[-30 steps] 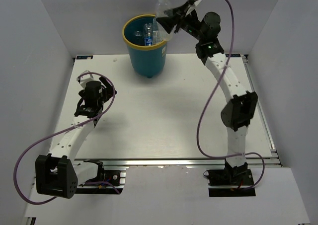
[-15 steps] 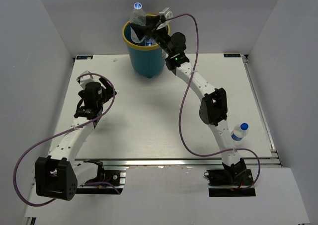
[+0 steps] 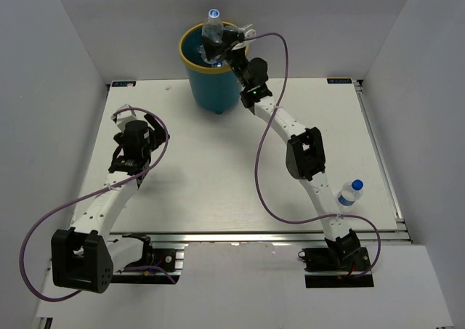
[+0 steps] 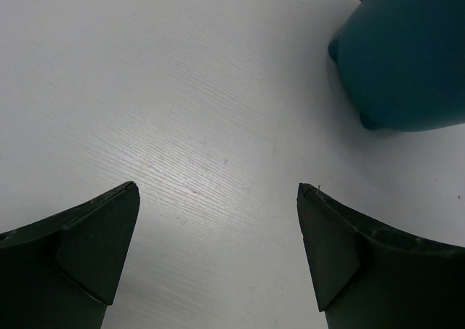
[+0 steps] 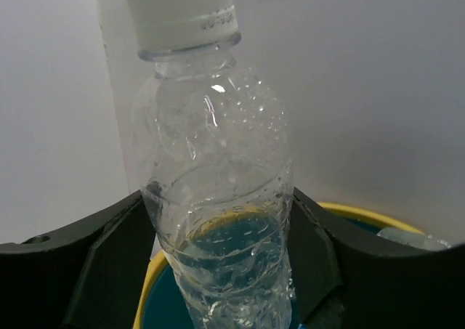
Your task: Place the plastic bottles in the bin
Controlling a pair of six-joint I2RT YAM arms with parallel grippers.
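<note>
While the white table (image 3: pixel 218 191) carries everything, the biggest loose item is the round teal-blue plastic bin with a yellow rim (image 3: pixel 211 89): far edge, mouth up, a wide target that looks stable on its base. Next, left gripper (image 4: pixel 218 198): jaws wide apart, nothing in them, low over bare table, bin base ahead to its right, well apart from the action. Then right gripper (image 5: pixel 219 198): opening to release the small clear plastic water bottle with a white cap (image 5: pixel 214 147), fingers (image 5: pixel 94 256) easing off the body on both sides below the shoulder. Bottle is roughly upright, over the bin's mouth. My read: empty or near it, so very light; the thin wall will dent under squeeze, and the beads on the skin may make it slick. Mid-body hold with light force was right. Nothing sits between bottle and opening. A second clear plastic bottle with a blue label (image 3: pixel 350 193) stands upright near the table's right edge, just beside the right arm, so the arm itself crowds that pick. Smallest: a pale clear shape (image 5: pixel 404 236) inside the rim, probably another bottle, can't confirm.
</note>
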